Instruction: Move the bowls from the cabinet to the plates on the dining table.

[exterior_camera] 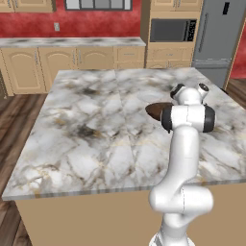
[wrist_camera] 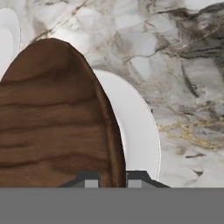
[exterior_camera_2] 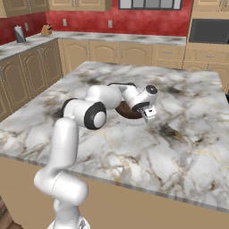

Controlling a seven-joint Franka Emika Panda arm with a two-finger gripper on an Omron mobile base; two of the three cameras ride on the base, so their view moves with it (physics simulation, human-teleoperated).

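We see our jaws pinched on the rim of the dark brown bowl (wrist_camera: 52,118) in the hand view, one finger tip (wrist_camera: 89,179) on the inside of the rim and the other on the outside, with the wood-grain wall standing between them. From there the bowl spreads up and to the left of that view, and behind it we see a white plate (wrist_camera: 140,131) lying on the marble, with the edge of a second white plate (wrist_camera: 9,39) at the top left corner. The right base view gives us what the hand view cannot: the gripper (exterior_camera_2: 146,114) reaches down over the middle of the desk (exterior_camera_2: 179,147), and the bowl (exterior_camera_2: 127,112) sits low just over the plate, tucked under the wrist; whether it touches the plate we cannot tell. In the left base view our own arm covers the jaws, and we see just a dark brown slice of the bowl (exterior_camera: 154,111) left of the elbow. Beyond the desk we see low tan cabinets (exterior_camera: 72,62) against a red wall (exterior_camera: 96,23).
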